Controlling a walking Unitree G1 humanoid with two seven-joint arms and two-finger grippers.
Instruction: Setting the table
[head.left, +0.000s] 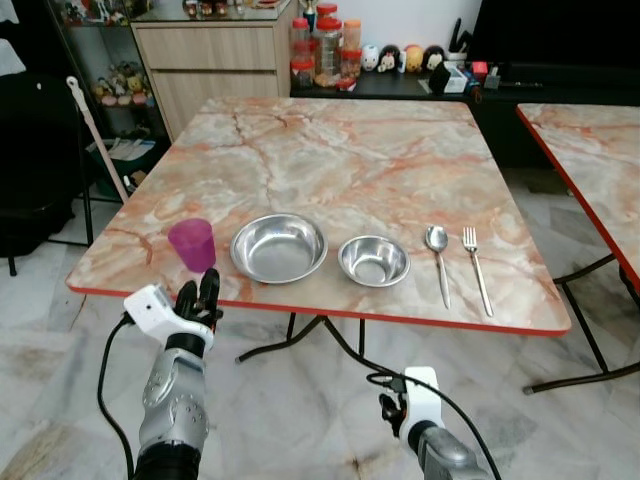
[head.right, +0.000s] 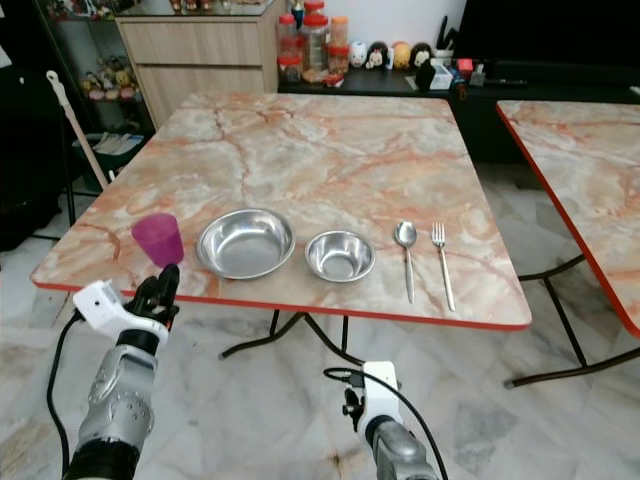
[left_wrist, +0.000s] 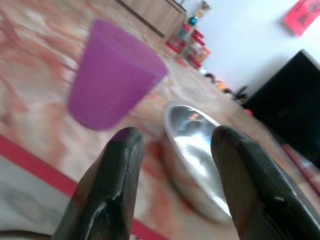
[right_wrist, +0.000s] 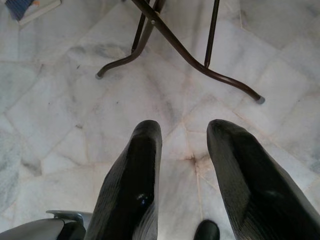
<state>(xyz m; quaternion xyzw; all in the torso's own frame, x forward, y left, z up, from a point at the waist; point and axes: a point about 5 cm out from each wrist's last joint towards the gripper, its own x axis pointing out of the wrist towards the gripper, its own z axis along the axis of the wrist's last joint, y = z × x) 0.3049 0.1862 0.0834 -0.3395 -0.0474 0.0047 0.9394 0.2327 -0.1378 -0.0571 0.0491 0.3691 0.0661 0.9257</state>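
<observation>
We have the purple cup (head.left: 192, 244) standing upright at the near left corner of the marble table (head.left: 330, 160), close to the red front edge. Just beside it along that edge sits the large steel bowl (head.left: 279, 247), then the small steel bowl (head.left: 374, 260), then the spoon (head.left: 437, 260) and the fork (head.left: 476, 266), lying parallel and pointing away from the front edge. All five are apart from one another, in one row along the near edge.

Our left gripper (head.left: 198, 296) is raised just in front of the table's edge, below the cup, its two black fingers (left_wrist: 107, 187) spread apart and holding nothing; through the left wrist view we see the cup and the large bowl's rim between and beyond them. Our right gripper (right_wrist: 185, 175) hangs low over the pale tiled floor (right_wrist: 60, 115), fingers parted and empty, with the table's dark metal legs (right_wrist: 175, 45) ahead of it.

A second marble table (head.left: 590, 170) stands off the right side. A wooden cabinet (head.left: 210, 60) and jars (head.left: 325, 45) lie beyond the far edge.
</observation>
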